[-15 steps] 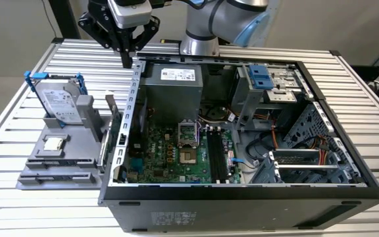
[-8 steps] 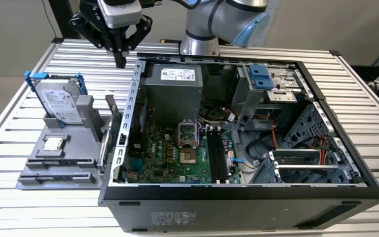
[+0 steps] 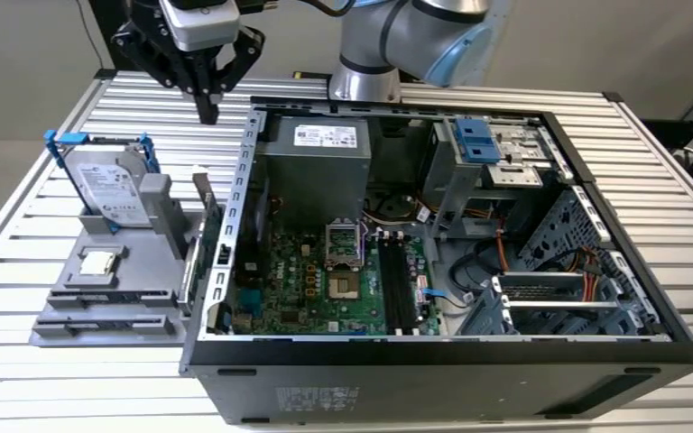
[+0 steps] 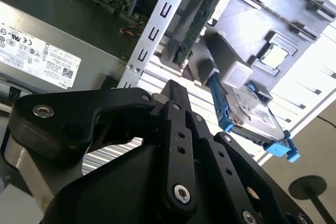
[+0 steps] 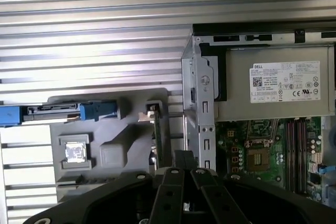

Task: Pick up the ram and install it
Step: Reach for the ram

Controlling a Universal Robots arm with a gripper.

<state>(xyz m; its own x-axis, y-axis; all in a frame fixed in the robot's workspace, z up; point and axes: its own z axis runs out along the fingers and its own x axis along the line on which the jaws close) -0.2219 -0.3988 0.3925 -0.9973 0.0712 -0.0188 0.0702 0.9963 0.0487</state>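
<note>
The ram [image 3: 207,225] stands on its long edge in a grey holder [image 3: 106,298], just outside the open computer case's side wall [image 3: 241,225]. In both wrist views it is a thin dark strip [image 5: 156,136] [image 4: 203,18]. My gripper [image 3: 208,110] hangs high over the slatted table, beyond the holder's far end and apart from the ram. Its black fingers [image 5: 184,162] [image 4: 176,94] are shut with nothing between them. Long black slots [image 3: 397,287] lie on the motherboard inside the case.
A silver hard drive in a blue frame [image 3: 112,185] leans in the holder on the exterior view's left, with a small chip [image 3: 97,262] in front of it. In the case sit a power supply [image 3: 317,158] and drive cages [image 3: 563,298].
</note>
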